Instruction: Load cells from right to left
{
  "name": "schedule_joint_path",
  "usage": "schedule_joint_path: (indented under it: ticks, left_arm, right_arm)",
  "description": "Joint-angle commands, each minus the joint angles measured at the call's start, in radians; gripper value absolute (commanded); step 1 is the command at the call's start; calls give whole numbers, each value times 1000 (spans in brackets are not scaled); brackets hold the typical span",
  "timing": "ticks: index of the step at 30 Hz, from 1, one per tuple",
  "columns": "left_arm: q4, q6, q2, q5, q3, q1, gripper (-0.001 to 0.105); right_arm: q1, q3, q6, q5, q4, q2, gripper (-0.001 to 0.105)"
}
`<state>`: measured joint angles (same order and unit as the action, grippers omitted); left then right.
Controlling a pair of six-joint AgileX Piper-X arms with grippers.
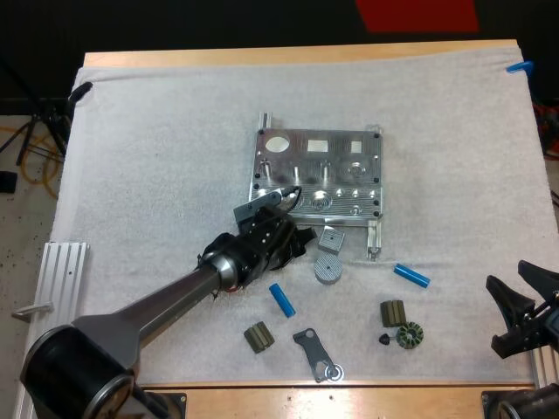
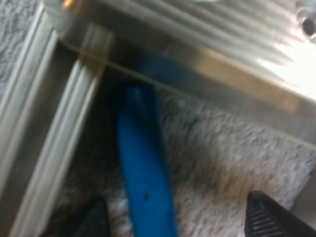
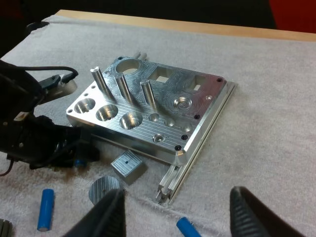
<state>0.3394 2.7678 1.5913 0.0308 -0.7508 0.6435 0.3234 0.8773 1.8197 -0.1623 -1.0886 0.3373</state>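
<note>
The metal fixture (image 1: 319, 175) sits mid-mat, with three upright pins and three round pockets along its near side (image 3: 148, 108). My left gripper (image 1: 293, 234) is low at the fixture's front edge. Its fingers stand apart around a blue cylinder (image 2: 143, 182) that lies on the mat with one end against the fixture's edge (image 2: 197, 74); the cylinder is close to one finger (image 2: 94, 217) and clear of the other. Two more blue cylinders (image 1: 281, 299) (image 1: 410, 276) lie loose in front. My right gripper (image 1: 507, 319) hangs open at the mat's right edge, holding nothing (image 3: 180, 212).
In front of the fixture lie a grey square block (image 1: 330, 237) and a grey round disc (image 1: 327, 269). Small dark parts (image 1: 258, 336) (image 1: 392, 312), a gear-like piece (image 1: 409, 335) and a dark bracket (image 1: 314, 353) sit near the front edge. An aluminium rail (image 1: 61, 279) lies off the mat's left side.
</note>
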Motion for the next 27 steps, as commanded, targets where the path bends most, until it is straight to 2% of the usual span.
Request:
schedule_joint_path:
  ticks: [1,8,10,11,13,16,23,27]
  left_arm:
    - [-13,12,35,-44,-3,5,58]
    - [-1,17,40,-31,-31,-7,48]
    - [-1,17,40,-55,-32,-17,38]
    - [-1,13,40,-58,-32,-20,36]
    - [-1,8,40,-75,-32,-29,23]
    - [-1,-12,40,-81,-32,-36,14]
    - [-1,-72,36,-98,-32,-36,11]
    - [51,-145,1,-92,-32,-36,11]
  right_arm:
    - [1,9,10,1,1,1,47]
    - [1,9,10,1,1,1,47]
    - [1,9,10,1,1,1,47]
    - [1,9,10,1,1,1,47]
    - [1,9,10,1,1,1,47]
    - [1,9,10,1,1,1,47]
    - [1,9,10,1,1,1,47]
    - [1,9,10,1,1,1,47]
